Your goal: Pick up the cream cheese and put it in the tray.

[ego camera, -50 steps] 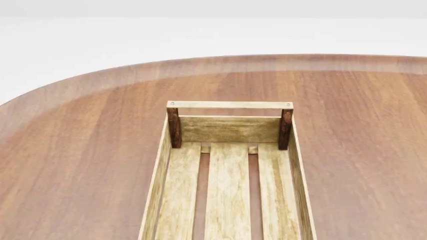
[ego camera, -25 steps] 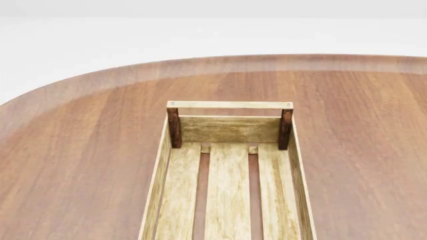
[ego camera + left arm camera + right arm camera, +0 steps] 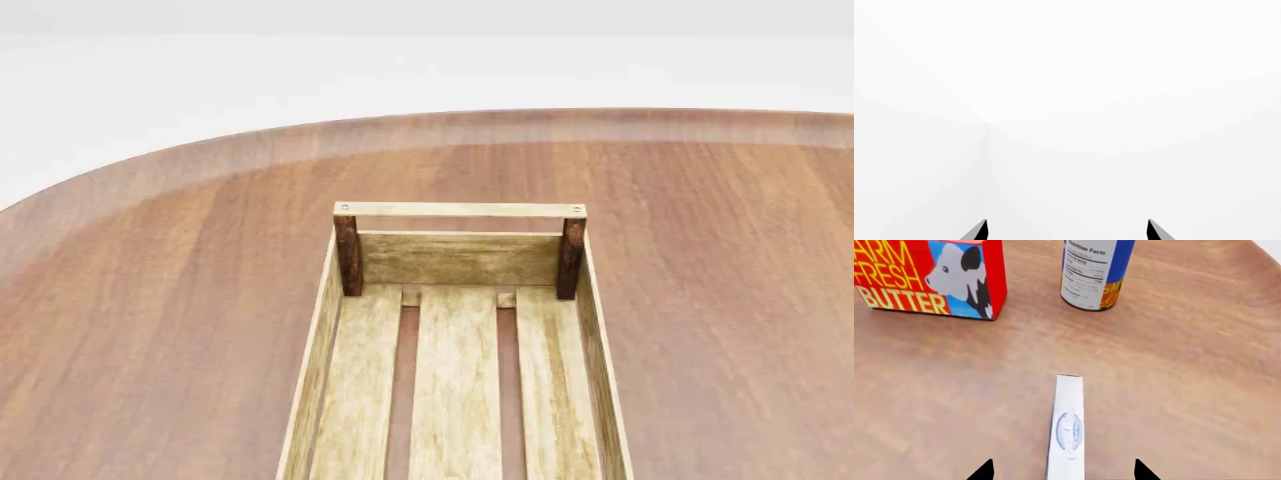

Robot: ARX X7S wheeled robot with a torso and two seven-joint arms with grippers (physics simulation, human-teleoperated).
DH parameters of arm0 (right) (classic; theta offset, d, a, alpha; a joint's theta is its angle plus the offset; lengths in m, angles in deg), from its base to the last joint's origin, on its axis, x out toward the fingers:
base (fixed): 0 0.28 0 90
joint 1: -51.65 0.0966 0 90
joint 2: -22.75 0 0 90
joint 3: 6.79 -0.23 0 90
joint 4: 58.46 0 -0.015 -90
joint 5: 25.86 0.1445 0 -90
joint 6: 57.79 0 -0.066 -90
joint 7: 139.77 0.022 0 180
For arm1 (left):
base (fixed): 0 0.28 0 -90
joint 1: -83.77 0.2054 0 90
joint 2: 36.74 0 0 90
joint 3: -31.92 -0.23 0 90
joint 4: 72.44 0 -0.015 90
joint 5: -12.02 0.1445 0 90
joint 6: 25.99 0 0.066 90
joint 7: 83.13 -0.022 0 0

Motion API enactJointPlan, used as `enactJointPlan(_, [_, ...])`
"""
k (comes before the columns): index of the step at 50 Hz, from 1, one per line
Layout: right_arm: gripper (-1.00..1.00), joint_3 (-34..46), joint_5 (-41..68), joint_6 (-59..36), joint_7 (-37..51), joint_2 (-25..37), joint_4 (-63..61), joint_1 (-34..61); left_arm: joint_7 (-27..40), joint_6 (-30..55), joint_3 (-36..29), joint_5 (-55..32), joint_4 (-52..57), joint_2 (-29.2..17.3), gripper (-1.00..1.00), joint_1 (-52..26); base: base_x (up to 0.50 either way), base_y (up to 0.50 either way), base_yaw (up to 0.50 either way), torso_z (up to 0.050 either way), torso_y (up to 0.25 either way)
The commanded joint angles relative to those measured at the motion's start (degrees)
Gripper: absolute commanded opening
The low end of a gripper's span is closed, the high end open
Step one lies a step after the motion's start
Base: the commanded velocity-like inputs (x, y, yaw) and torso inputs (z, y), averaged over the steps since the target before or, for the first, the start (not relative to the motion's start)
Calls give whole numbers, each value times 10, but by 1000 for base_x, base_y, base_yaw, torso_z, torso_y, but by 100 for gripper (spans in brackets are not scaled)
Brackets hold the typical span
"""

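Wooden tray (image 3: 457, 380) overhead — cream cheese (image 3: 1067, 427) only wrist-side.

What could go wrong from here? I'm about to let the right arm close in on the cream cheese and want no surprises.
The cream cheese presents only a narrow face between the open jaws of the right gripper; a skewed close could tip or push it away. The butter box and can stand just beyond it, so overshooting may bump them. The head view shows only the tray, so the grasp goes unseen there.

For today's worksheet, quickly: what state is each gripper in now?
Left gripper: open, holding nothing.
Right gripper: open, jaws either side of the cream cheese, not gripping.
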Motion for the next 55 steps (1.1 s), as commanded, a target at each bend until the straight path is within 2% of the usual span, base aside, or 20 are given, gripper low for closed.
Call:
enactJointPlan(1, [100,0,1,2,-3,0,7,3,0,3,-3,1,-1,0,100,-2,0,0,0,0,0])
enactJointPlan(26, [100,1,0,23,-30,1,78,31,1,10,-6,1,2,-2,100,-2,0,0,0,0,0])
enactJointPlan(27, [-100,1,1,27,-34,0,86,35,1,10,-6,1,1,-2,100,-3,0,0,0,0,0])
enactJointPlan(48, [-100,3,7,42,-51,-4,62,24,0,16,-10,-1,1,-4,100,-6,0,0,0,0,0])
enactJointPlan(55, [-100,5,9,36,-39,-4,-6,-8,3,15,-9,0,1,-6,100,-5,0,0,0,0,0])
